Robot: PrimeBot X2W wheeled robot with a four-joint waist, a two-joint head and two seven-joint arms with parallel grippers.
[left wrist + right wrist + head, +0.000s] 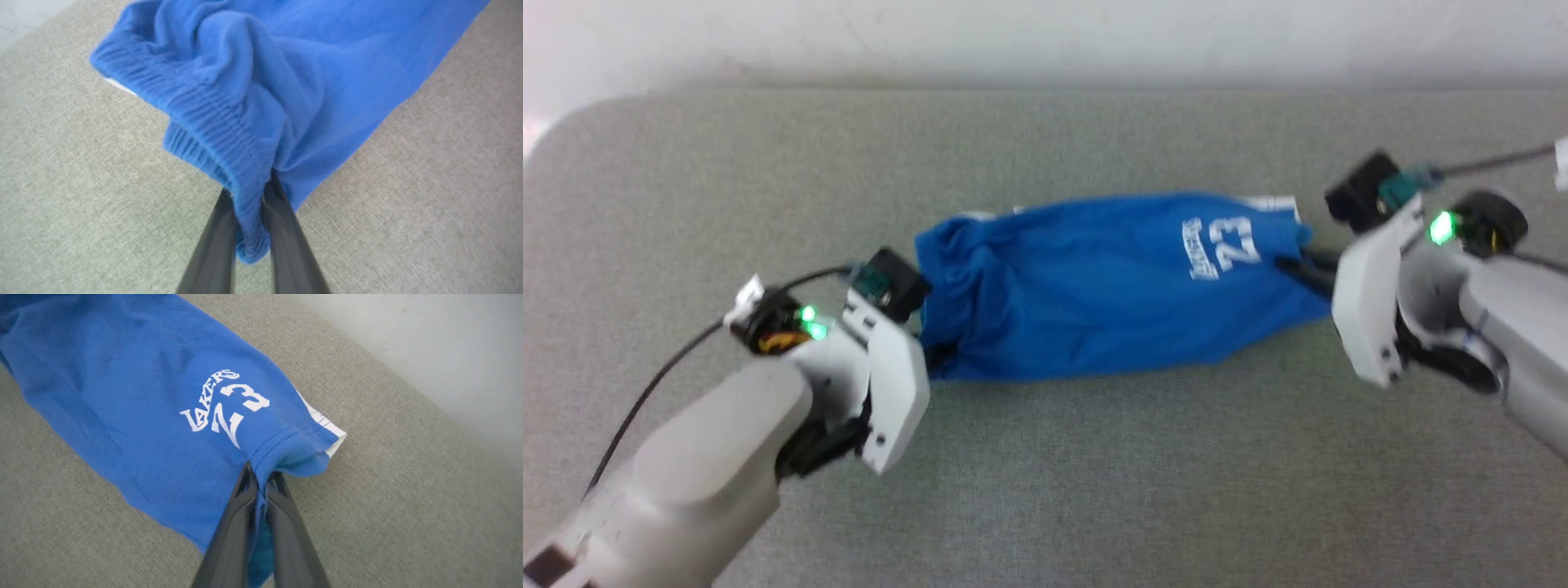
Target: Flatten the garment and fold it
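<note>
The garment (1111, 286), bright blue shorts with a white "Lakers 23" print, is held stretched sideways above the grey surface. My left gripper (935, 355) is at its left end, shut on the gathered elastic waistband (212, 122), which is pinched between the two dark fingers (282, 228). My right gripper (1298, 265) is at the right end, shut on the stitched hem (286, 437) just below the print (222, 404). A white side stripe (327, 424) peeks out at that hem. The garment (122, 396) is bunched and narrow, creased near the waistband.
The grey fabric surface (1045, 490) spreads wide in front of and behind the shorts. A pale wall (1045, 33) runs along its far edge. Black cables (654, 384) trail from both wrists.
</note>
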